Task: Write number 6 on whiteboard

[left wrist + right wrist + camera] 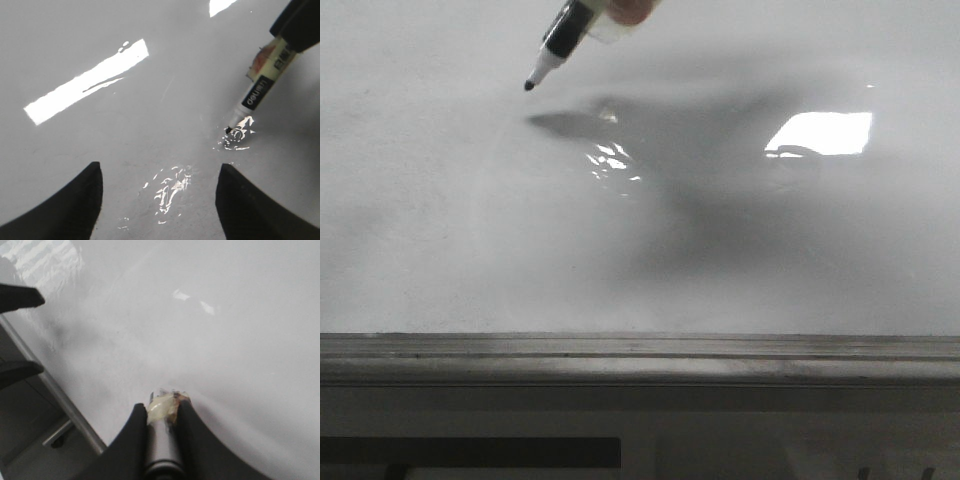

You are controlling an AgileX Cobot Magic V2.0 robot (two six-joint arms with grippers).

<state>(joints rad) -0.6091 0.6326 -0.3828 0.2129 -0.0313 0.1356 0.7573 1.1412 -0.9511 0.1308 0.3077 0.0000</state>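
Observation:
The whiteboard (740, 260) is glossy white and reflects a bright light strip; a grey metal rail (640, 352) runs along its near edge. No drawn number 6 shows on it. My right gripper (162, 412) is shut on a marker pen (560, 40) wrapped in tape. The pen slants down to the left, and its black tip (530, 86) hangs just above the board, over its shadow. In the left wrist view the pen (257, 92) points its tip (229, 130) at the board. My left gripper (159, 192) is open and empty above the board, to the left of the pen.
Small shiny smears (612, 160) lie on the board near the pen's shadow, and they also show in the left wrist view (170, 185). Past the rail (60, 400) the board ends over a dark drop.

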